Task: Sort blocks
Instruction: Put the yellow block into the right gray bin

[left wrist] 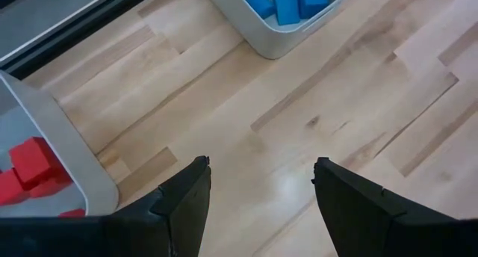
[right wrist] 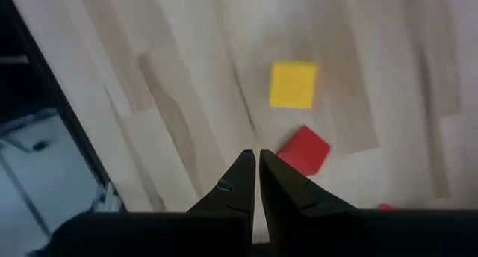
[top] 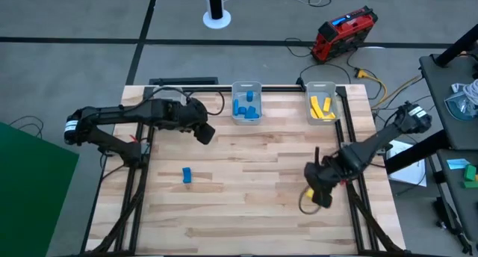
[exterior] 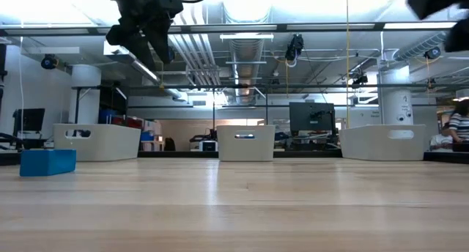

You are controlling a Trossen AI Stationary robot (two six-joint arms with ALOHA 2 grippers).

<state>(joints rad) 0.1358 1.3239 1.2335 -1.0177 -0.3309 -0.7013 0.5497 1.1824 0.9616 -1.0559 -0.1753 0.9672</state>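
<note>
Ahead of the spread-fingered left gripper [left wrist: 258, 190], a bin [left wrist: 280, 40] holds blue blocks [left wrist: 287, 3]; beside it, another bin [left wrist: 71, 149] holds red blocks [left wrist: 30, 167]; the right gripper [right wrist: 258, 167] is closed, empty.

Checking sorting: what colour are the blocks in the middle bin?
Blue blocks; the high view shows them best.

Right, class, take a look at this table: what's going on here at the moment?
A two-armed robot is sorting coloured blocks into bins by colour. The left gripper hangs open above the table between the red-block bin and the blue-block bin, holding nothing. The right gripper is shut and empty above a loose yellow block and red block near the table's right edge. One blue block still lies loose.
</note>
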